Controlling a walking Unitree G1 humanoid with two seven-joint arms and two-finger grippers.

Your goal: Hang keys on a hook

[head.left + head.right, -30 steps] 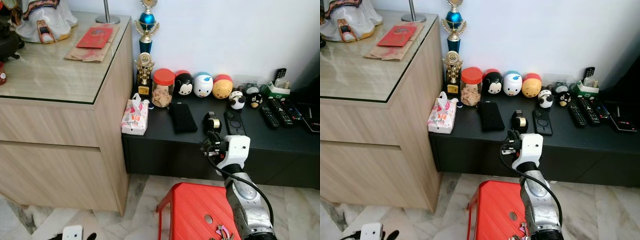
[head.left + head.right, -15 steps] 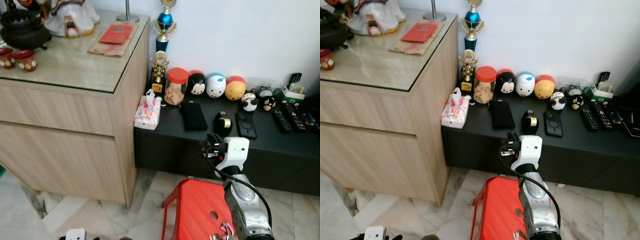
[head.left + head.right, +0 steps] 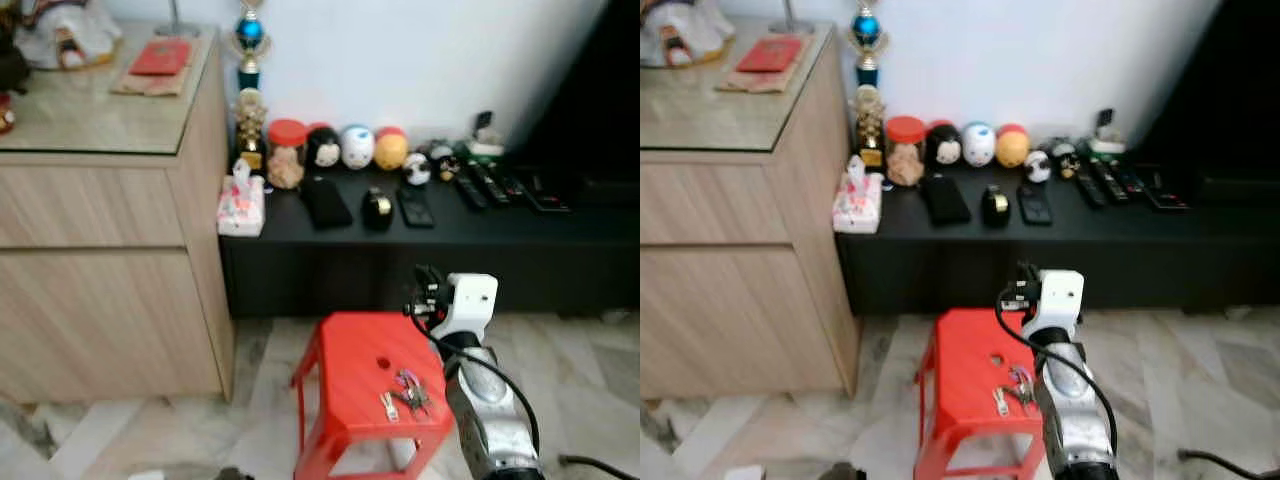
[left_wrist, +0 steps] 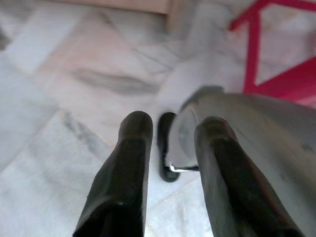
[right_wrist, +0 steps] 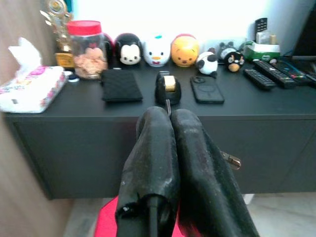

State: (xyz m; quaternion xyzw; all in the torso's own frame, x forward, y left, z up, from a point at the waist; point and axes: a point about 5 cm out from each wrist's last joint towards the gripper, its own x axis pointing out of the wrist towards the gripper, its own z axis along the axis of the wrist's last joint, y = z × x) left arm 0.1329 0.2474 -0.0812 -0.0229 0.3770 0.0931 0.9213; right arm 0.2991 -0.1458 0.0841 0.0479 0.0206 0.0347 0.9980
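My right pincer (image 5: 170, 123), clenched on a key, hovers above the red stool (image 3: 350, 375). The other keys (image 3: 405, 393) lie on the stool just below it, ungrasped. My left pincer (image 4: 170, 143) hangs released. Hanging remains.
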